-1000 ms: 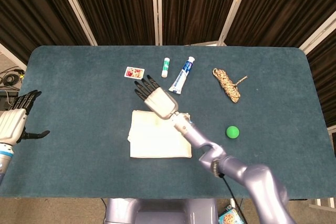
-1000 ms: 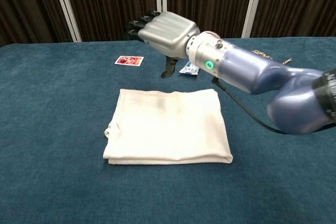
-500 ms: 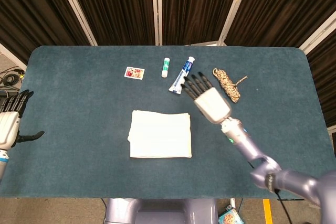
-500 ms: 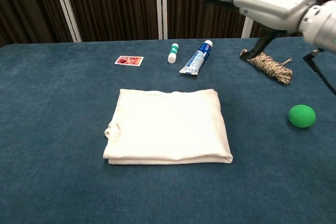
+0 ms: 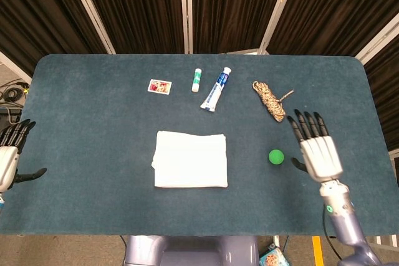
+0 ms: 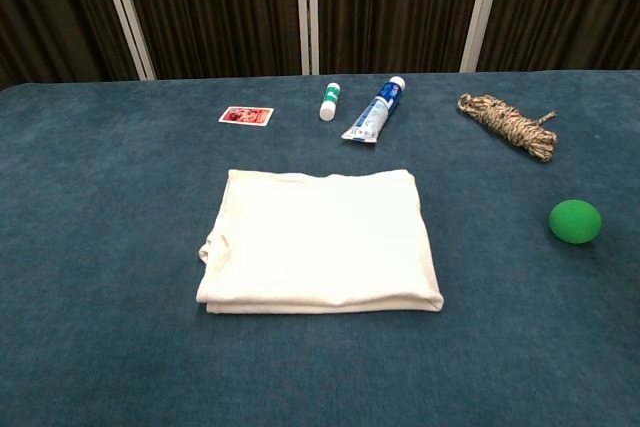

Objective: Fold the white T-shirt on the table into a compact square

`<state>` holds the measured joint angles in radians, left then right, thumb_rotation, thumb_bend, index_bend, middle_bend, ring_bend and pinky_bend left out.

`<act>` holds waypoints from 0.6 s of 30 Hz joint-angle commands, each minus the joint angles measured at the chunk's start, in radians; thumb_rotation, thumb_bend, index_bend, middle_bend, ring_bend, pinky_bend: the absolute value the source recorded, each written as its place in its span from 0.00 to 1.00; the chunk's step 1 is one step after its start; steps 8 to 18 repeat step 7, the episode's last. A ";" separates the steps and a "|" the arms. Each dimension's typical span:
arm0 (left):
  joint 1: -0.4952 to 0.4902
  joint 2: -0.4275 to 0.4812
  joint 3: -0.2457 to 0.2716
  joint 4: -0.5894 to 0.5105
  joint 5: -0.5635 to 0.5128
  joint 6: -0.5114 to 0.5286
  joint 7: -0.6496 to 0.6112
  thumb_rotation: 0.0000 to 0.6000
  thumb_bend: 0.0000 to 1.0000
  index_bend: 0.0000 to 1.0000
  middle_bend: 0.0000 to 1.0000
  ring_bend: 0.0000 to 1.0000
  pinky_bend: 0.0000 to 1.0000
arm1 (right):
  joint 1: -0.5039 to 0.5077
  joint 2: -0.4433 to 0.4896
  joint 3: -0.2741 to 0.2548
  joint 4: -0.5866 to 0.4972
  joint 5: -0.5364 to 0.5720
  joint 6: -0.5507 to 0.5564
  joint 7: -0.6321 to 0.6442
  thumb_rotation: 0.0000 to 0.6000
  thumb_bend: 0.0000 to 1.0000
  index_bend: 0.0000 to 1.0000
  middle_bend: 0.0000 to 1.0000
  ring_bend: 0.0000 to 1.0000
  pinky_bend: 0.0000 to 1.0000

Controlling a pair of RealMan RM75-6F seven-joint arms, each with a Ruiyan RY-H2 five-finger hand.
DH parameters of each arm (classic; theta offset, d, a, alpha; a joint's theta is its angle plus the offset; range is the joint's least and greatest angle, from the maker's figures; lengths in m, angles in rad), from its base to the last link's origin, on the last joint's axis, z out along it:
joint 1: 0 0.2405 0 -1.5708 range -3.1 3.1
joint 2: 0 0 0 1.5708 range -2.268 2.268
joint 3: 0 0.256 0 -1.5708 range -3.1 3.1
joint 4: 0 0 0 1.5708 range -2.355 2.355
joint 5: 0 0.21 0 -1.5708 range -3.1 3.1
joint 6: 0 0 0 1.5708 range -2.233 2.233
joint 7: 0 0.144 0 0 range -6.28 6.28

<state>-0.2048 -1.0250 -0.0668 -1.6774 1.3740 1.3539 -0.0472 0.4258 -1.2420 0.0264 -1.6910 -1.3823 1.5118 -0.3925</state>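
Head view shows the right hand (image 5: 319, 154) flat and empty with fingers spread, the green ball (image 5: 276, 157) just beside it at nine o'clock. Further that way lies the white T-shirt (image 5: 190, 159), a soft squarish fold mid-table. The left hand (image 5: 9, 154) hangs released at the table's (image 5: 93, 123) far nine o'clock edge. A careless sweep of the right hand could roll the smooth ball or ruffle the limp cloth.

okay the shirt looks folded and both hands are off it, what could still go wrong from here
The right hand hovers open just right of the green ball; a sideways move could send it rolling. The T-shirt lies as a rough square, but its left edge looks bunched in the chest view and might loosen if brushed.
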 commanded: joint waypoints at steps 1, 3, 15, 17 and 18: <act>0.009 -0.007 0.003 0.007 0.015 0.021 0.012 1.00 0.00 0.00 0.00 0.00 0.00 | -0.079 0.030 -0.024 -0.055 -0.027 0.080 0.023 1.00 0.00 0.00 0.00 0.00 0.00; 0.016 -0.009 0.003 0.008 0.026 0.038 0.013 1.00 0.00 0.00 0.00 0.00 0.00 | -0.103 0.038 -0.033 -0.061 -0.048 0.102 0.026 1.00 0.00 0.00 0.00 0.00 0.00; 0.029 -0.004 0.004 0.002 0.047 0.064 0.000 1.00 0.00 0.00 0.00 0.00 0.00 | -0.141 0.047 -0.039 -0.057 -0.079 0.128 0.053 1.00 0.00 0.00 0.00 0.00 0.00; 0.029 -0.004 0.004 0.002 0.047 0.064 0.000 1.00 0.00 0.00 0.00 0.00 0.00 | -0.141 0.047 -0.039 -0.057 -0.079 0.128 0.053 1.00 0.00 0.00 0.00 0.00 0.00; 0.029 -0.004 0.004 0.002 0.047 0.064 0.000 1.00 0.00 0.00 0.00 0.00 0.00 | -0.141 0.047 -0.039 -0.057 -0.079 0.128 0.053 1.00 0.00 0.00 0.00 0.00 0.00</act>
